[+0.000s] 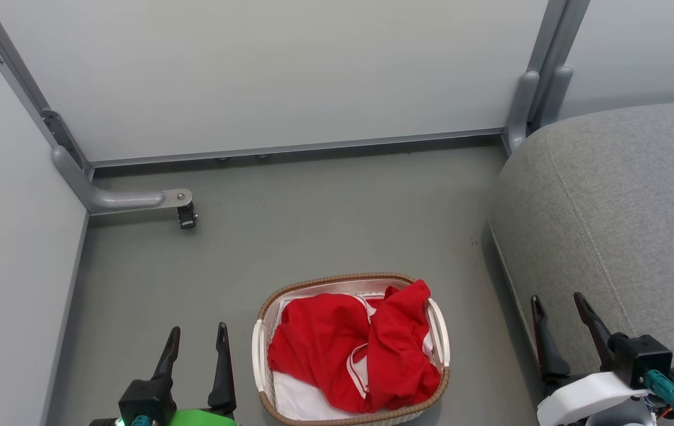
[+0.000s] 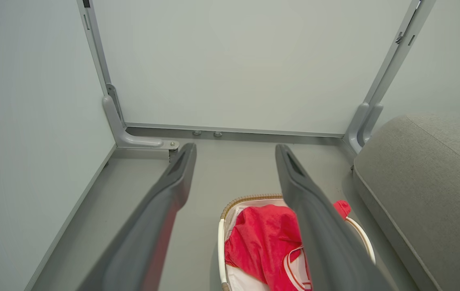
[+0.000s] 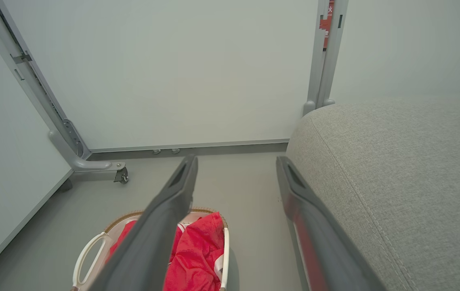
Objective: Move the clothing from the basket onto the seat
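The red clothing (image 1: pixel 351 349) with white trim lies bunched in the oval cream basket (image 1: pixel 438 331) with a brown woven rim, on the floor at the bottom centre of the head view. A white liner shows under the clothing. The grey seat (image 1: pixel 621 219) fills the right side. My left gripper (image 1: pixel 196 334) stands open just left of the basket, nothing between its fingers. My right gripper (image 1: pixel 558 303) is open too, at the seat's front edge, right of the basket. The left wrist view shows the clothing (image 2: pixel 262 242), the basket (image 2: pixel 221 242) and the seat (image 2: pixel 423 190); the right wrist view shows the clothing (image 3: pixel 197 250), the basket (image 3: pixel 88 250) and the seat (image 3: pixel 395 169).
Pale partition panels (image 1: pixel 265 77) close off the back and left. A grey metal foot with a small caster (image 1: pixel 186 216) juts onto the floor at the back left. Open grey floor (image 1: pixel 325 219) lies between basket and panels.
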Robot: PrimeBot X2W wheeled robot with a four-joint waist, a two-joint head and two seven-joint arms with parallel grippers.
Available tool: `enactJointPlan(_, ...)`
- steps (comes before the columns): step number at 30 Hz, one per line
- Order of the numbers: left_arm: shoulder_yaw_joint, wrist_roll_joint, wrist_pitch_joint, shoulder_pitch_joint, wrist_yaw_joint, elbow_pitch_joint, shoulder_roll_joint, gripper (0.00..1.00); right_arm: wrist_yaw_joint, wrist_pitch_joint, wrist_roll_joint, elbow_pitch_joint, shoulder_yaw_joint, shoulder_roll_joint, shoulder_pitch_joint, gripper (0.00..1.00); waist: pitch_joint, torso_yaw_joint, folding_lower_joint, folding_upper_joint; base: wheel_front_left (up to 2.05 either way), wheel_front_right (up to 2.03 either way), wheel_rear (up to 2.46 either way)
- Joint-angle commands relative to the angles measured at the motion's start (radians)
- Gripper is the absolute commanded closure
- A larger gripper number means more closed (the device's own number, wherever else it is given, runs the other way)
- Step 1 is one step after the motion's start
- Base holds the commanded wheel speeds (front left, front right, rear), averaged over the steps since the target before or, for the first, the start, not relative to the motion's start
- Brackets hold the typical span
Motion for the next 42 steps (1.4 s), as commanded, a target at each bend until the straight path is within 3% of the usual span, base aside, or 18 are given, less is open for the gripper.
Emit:
enactJointPlan(1, 0.000, -0.001, -0.001, 0.008, 0.003, 0.000, 0.007, 0.00, 0.000, -0.005, -0.004, 0.002, -0.001, -0.006, 0.012, 0.00, 0.000, 0.000, -0.0001, -0.0001, 0.00, 0.00, 0.00)
enactJointPlan(27, -0.002, -0.009, -0.001, -0.003, 0.004, -0.011, 0.007, 0.00, 0.000, -0.003, -0.001, -0.012, -0.004, -0.006, 0.000, 0.00, 0.031, -0.003, -0.0001, -0.0001, 0.00, 0.00, 0.00)
enactJointPlan(35, -0.015, 0.004, -0.001, -0.055, -0.010, -0.009, 0.006, 0.00, 0.000, -0.003, 0.000, -0.035, -0.010, -0.006, -0.044, 0.00, 0.121, -0.011, -0.0001, -0.0001, 0.00, 0.00, 0.00)
enactJointPlan(42, -0.069, 0.079, -0.001, -0.172, -0.041, 0.046, 0.006, 0.00, 0.000, -0.003, -0.001, -0.068, -0.017, -0.006, -0.123, 0.00, 0.275, -0.056, -0.0001, -0.0001, 0.00, 0.00, 0.00)
